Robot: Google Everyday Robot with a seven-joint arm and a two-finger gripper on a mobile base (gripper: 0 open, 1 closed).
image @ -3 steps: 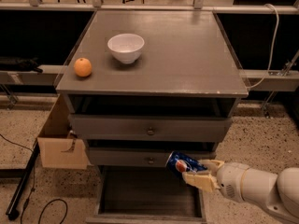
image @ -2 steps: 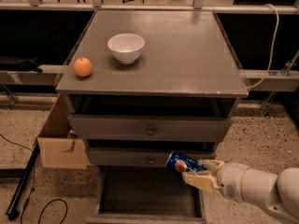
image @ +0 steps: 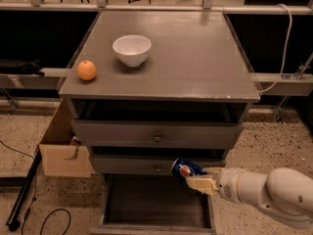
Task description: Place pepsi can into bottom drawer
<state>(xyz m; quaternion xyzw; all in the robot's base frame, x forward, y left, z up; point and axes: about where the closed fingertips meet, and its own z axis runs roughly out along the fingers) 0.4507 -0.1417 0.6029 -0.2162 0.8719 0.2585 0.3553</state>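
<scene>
The gripper (image: 196, 180) pinches the pepsi can (image: 183, 167) and holds it in the air, tilted, in front of the middle drawer (image: 122, 164) and above the right side of the open bottom drawer (image: 146, 199). The pick seems done. What is left, I think, is to lower the can inside and release it.

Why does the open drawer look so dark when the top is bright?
Camera view: light seems to come from above, brightening the top and leaving a soft shadow by the bowl; the drawer lies shaded under the upper drawers; the pincer, holding the can above it, looks pale.
</scene>
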